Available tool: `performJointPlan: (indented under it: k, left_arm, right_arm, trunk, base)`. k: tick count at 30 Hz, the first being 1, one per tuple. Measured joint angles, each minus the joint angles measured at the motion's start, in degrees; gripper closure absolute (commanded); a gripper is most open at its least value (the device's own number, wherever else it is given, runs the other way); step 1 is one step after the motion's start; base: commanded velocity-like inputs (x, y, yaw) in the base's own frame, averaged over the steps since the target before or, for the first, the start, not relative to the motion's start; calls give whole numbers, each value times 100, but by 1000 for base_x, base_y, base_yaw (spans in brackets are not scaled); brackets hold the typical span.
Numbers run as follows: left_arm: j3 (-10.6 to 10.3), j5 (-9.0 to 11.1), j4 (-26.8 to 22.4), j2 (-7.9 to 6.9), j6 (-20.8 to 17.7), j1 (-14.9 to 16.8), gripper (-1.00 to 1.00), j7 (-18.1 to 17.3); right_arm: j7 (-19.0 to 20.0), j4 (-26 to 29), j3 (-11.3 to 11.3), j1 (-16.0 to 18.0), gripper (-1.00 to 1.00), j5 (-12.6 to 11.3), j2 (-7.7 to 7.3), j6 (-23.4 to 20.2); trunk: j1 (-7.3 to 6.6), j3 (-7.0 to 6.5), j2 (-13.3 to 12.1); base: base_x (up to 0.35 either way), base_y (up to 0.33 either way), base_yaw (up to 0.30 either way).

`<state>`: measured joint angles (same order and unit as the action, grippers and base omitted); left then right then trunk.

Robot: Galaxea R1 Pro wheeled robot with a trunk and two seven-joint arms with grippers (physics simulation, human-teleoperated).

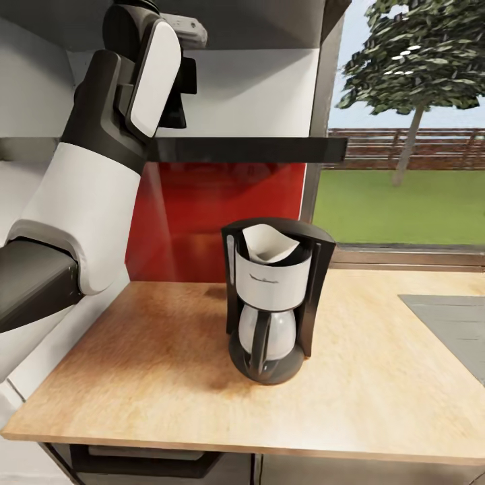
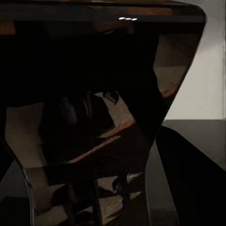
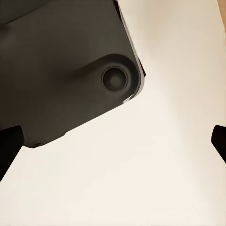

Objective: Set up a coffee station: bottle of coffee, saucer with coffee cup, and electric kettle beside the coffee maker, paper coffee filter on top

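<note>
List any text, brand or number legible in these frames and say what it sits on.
Coffee maker: one dark script line, likely a brand name, on its white upper body, too small and blurred to read.
No other text, label, number or sign can be read in the head view or in either wrist view.

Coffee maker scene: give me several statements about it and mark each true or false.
1. The coffee maker stands upright on the countertop. True.
2. A white paper filter sits in its top. True.
3. A glass kettle stands beside it. False: nothing else stands on the wood near it.
4. The left arm reaches down to the countertop. False: it is raised toward the dark shelf.
5. The wall behind is blue. False: the panel is red.
</note>
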<state>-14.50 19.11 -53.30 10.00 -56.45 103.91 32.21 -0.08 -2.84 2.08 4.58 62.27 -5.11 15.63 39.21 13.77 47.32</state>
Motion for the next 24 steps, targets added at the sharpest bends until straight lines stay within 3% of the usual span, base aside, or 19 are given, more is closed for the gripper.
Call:
performJointPlan:
  k: [24]
  left_arm:
    - [-1,21,-4,0,0,0,100,-9]
  right_arm:
    - [0,40,-37,7,-100,-29,-15,0]
  trunk:
    - [0,0,0]
  base:
    - [-334,0,0]
